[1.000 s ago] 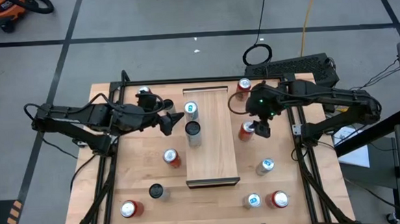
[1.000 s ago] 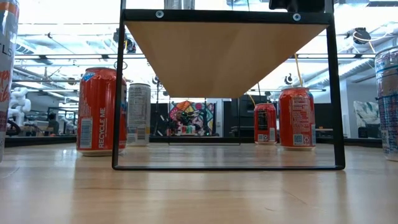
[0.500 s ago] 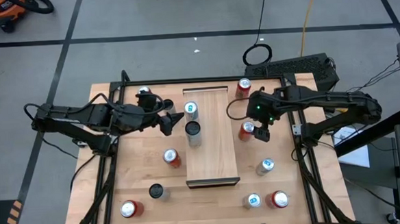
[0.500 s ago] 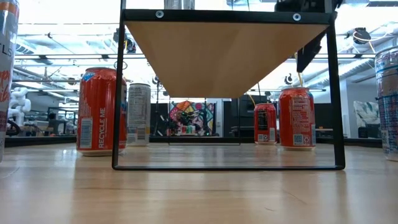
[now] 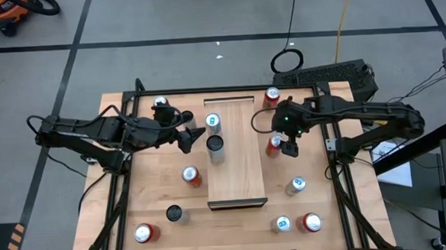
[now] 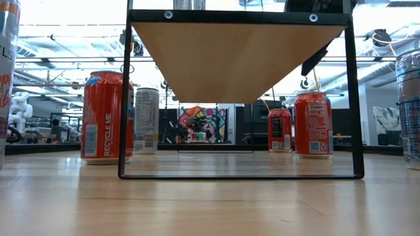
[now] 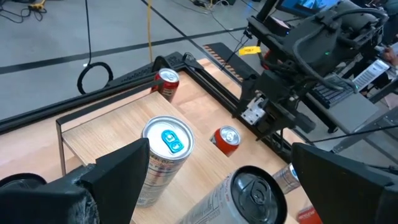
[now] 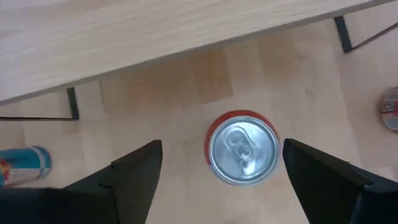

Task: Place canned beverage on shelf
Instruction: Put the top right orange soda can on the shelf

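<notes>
right pincer (image 8: pixel 217 180) hangs straight over the red can (image 8: pixel 242 148), fingers spread wide either side of it, nothing gripped. can stands upright on the counter (image 5: pixel 317 166) just beside the shelf (image 5: pixel 236 151), on its right-arm side. red body, silver top, pull tab unopened, so probably full: rigid but smooth, likely slippery, dents if crushed. i'd grab mid-wall across the width and squeeze moderately. left pincer (image 5: pixel 191 134) waits fully open, empty, near two cans already on the shelf
</notes>
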